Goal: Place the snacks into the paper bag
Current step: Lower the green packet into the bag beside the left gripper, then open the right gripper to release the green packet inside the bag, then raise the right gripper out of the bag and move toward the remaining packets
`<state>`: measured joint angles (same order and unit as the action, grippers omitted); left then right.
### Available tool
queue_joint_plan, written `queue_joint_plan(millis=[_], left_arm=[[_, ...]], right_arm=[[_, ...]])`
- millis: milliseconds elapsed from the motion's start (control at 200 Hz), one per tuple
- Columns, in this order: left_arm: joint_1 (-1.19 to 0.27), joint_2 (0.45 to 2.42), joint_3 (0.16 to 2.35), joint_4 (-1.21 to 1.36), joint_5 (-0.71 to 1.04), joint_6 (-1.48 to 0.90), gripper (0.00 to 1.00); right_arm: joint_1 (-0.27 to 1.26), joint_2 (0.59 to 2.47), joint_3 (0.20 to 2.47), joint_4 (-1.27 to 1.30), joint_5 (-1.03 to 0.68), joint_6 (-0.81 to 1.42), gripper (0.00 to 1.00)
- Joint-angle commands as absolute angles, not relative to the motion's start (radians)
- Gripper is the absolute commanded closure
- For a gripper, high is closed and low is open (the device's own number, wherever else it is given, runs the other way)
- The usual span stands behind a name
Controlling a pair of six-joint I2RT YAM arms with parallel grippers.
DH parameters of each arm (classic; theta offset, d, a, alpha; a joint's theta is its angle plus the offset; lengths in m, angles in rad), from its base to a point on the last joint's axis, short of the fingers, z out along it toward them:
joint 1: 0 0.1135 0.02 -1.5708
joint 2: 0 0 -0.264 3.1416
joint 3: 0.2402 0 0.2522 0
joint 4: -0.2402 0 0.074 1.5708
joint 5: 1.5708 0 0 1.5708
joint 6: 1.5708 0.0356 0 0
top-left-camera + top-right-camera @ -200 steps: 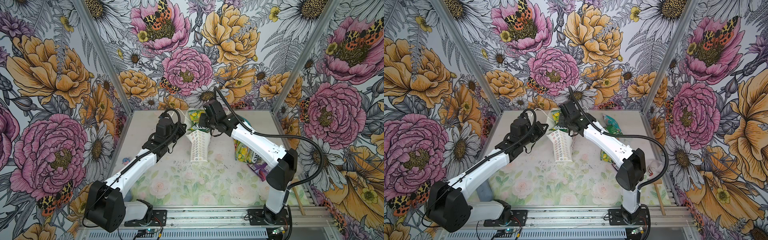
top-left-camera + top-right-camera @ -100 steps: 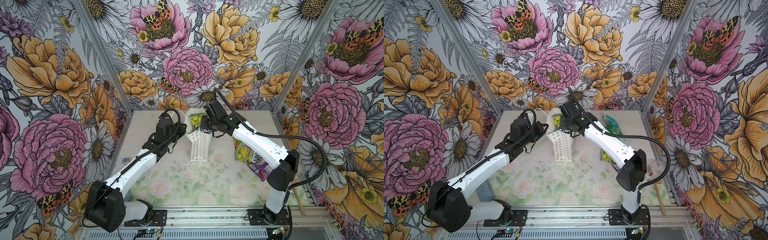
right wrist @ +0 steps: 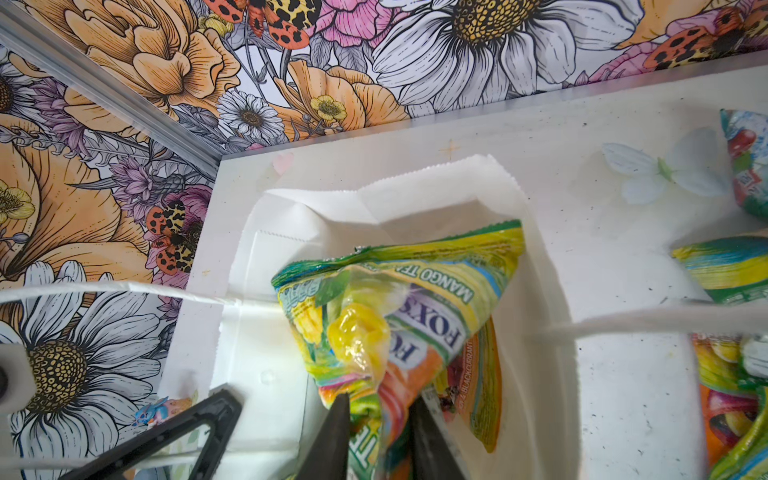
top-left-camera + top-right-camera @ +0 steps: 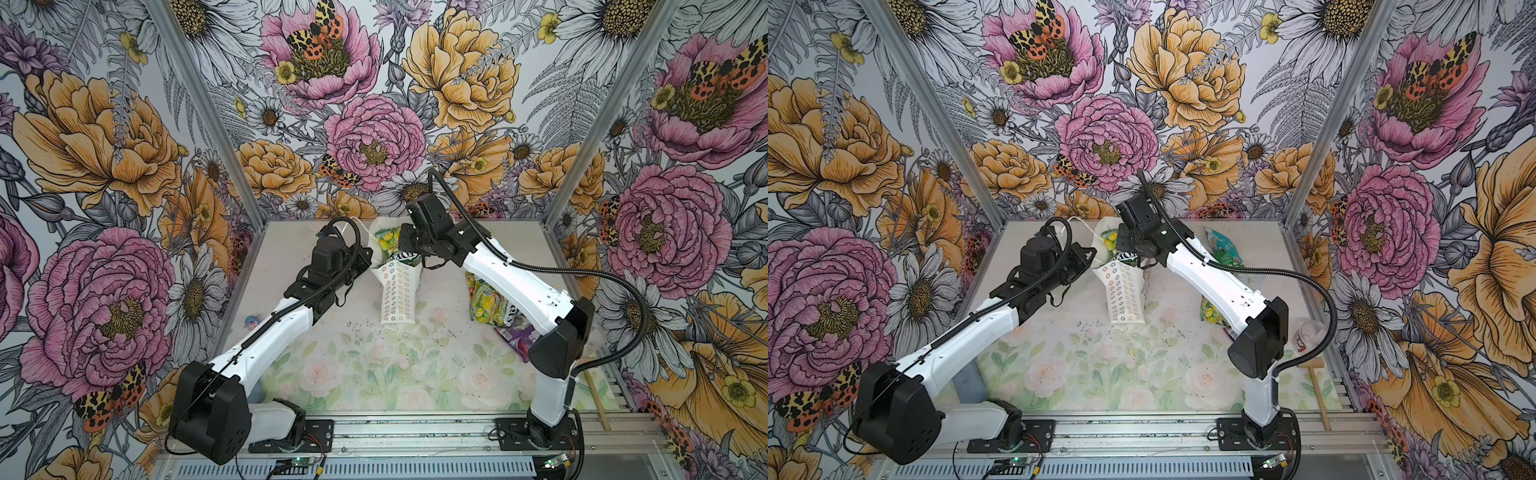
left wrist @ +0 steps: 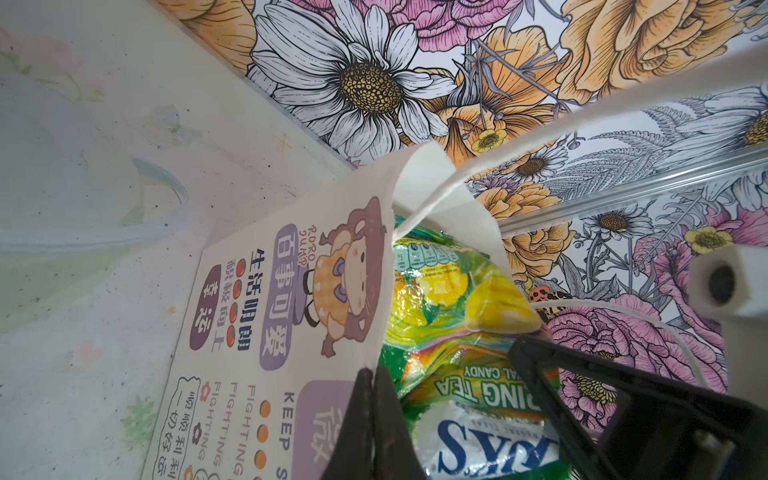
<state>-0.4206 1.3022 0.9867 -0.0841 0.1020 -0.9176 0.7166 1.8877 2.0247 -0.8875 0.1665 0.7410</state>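
Seeing in a top view the bag (image 4: 398, 291) upright and central, note in the left wrist view the left gripper (image 5: 372, 380) pinching its rim, do not loosen it, and in the right wrist view the right gripper (image 3: 379, 400), jaws flanking a packet (image 3: 374, 316) in the bag, grip unclear: open wide, lift straight.

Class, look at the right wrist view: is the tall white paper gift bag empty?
No, the white paper gift bag holds a glossy green-yellow candy packet.

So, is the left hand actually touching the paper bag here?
Touching. The left wrist view shows the left hand shut, with the edge of the paper bag pinched between its two black fingers and no gap on either side.
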Motion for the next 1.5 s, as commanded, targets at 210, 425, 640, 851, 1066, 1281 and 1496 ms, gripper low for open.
queue_joint_plan(millis=[210, 425, 640, 851, 1066, 1281, 1496], left_arm=[[-0.416, 1.278, 0.962, -0.061, 0.132, -0.923, 1.0], [-0.417, 1.27, 0.959, -0.055, 0.135, -0.928, 1.0], [-0.417, 1.272, 0.961, -0.056, 0.136, -0.928, 1.0], [-0.419, 1.279, 0.96, -0.055, 0.138, -0.93, 1.0], [-0.417, 1.281, 0.963, -0.053, 0.139, -0.931, 1.0], [-0.416, 1.275, 0.96, -0.054, 0.136, -0.931, 1.0], [-0.415, 1.275, 0.959, -0.054, 0.136, -0.931, 1.0]], right_arm=[[0.723, 1.886, 2.049, -0.882, 0.15, 0.744, 0.71], [0.723, 1.915, 2.039, -0.884, 0.074, 0.749, 0.7], [0.723, 1.904, 2.095, -0.91, 0.086, 0.718, 0.66], [0.723, 1.854, 2.156, -0.92, 0.112, 0.671, 0.54], [0.723, 1.832, 2.151, -0.931, 0.115, 0.676, 0.52], [0.723, 1.862, 2.146, -0.93, 0.081, 0.684, 0.52], [0.723, 1.858, 2.151, -0.929, 0.062, 0.658, 0.52]])
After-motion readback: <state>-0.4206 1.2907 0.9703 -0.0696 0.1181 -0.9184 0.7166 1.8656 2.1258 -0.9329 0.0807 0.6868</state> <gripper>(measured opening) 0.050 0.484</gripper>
